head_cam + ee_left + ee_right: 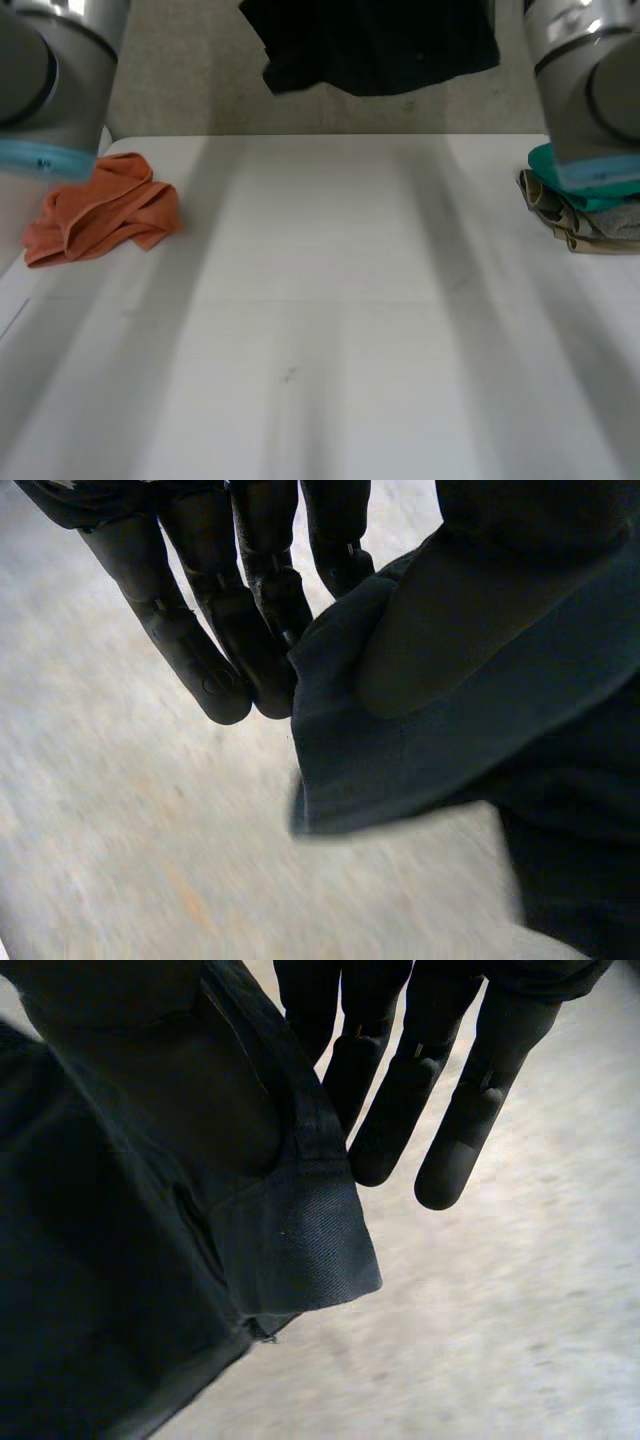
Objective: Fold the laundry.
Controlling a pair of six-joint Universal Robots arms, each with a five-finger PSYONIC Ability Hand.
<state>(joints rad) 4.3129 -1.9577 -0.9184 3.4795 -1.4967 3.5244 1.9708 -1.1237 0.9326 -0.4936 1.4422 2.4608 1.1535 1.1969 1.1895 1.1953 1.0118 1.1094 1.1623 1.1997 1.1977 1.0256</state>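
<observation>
The white table [320, 330] takes up most of the head view, running from the bottom edge up to its far edge about a quarter of the way down the frame. Beyond it is a grey wall [180, 90].

At the top centre of the frame hangs the dark garment [375, 45], lifted clear of the table, its lower edge uneven and its upper part cut off by the frame. My left arm [50, 90] fills the upper left corner and my right arm [590, 90] the upper right.

On the table at the left of the frame sits a crumpled orange cloth [105, 210], near the left edge. At the right of the frame, partly behind my right arm, is a small pile of folded cloths [585, 215] with a teal one on top.

My left hand [185, 645] holds the dark garment [420, 770] by a hemmed edge: my thumb presses the cloth against my straight fingers, and the hem sticks out past the fingertips, in front of the wall.

My right hand [400, 1110] does the same with another hemmed edge of the garment [290, 1240], pinched between thumb and straight fingers.
</observation>
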